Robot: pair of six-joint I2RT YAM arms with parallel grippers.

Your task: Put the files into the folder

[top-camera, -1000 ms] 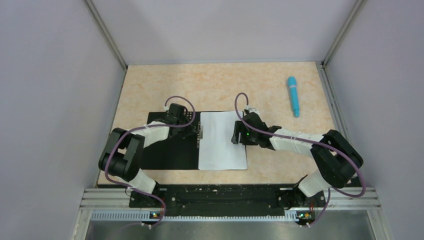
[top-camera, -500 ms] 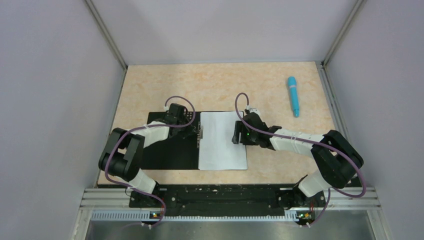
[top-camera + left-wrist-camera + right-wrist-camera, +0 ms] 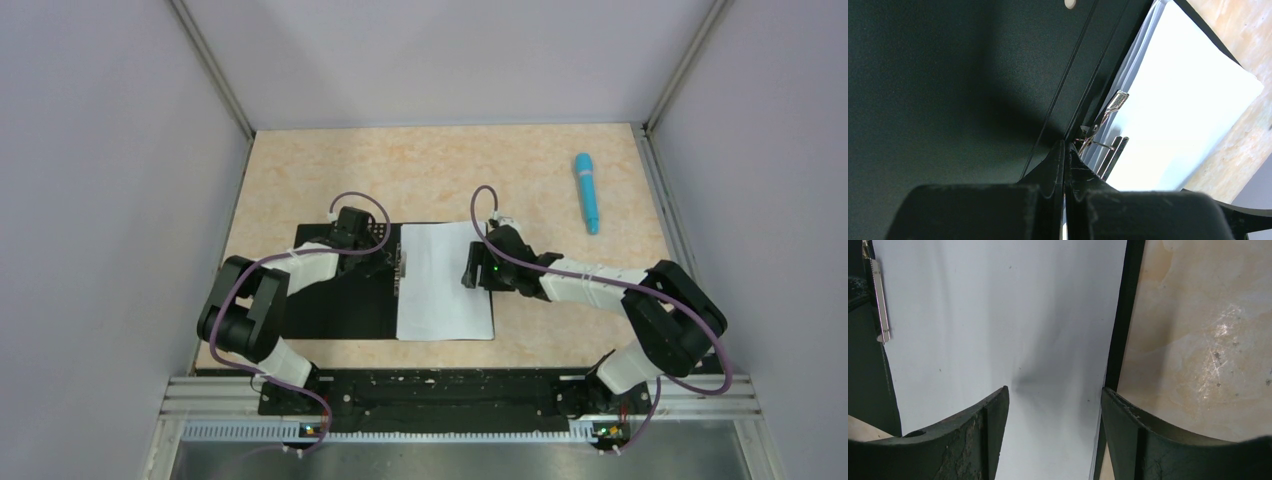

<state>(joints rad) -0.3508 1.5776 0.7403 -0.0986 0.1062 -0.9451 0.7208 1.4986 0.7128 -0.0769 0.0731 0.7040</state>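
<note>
An open folder (image 3: 335, 300), black inside facing up, lies flat on the table (image 3: 450, 170), left of centre. White files (image 3: 445, 300) cover its right half, their right edge just inside the folder's black rim. The left hand (image 3: 1064, 145) is pinched fully together beside the metal clip (image 3: 1115, 102) at the spine. The right hand (image 3: 1054, 392) stands wide, straddling that right edge. A blue pen (image 3: 587, 193) lies well apart, far right.

I note a light-blue plastic pen (image 3: 587, 193) lying flat on the beige marbled tabletop (image 3: 430, 170), near its far right corner, its length running roughly away from me. Plain grey panel walls (image 3: 100, 200) enclose three sides, joined by silver metal corner posts (image 3: 212, 72).
</note>
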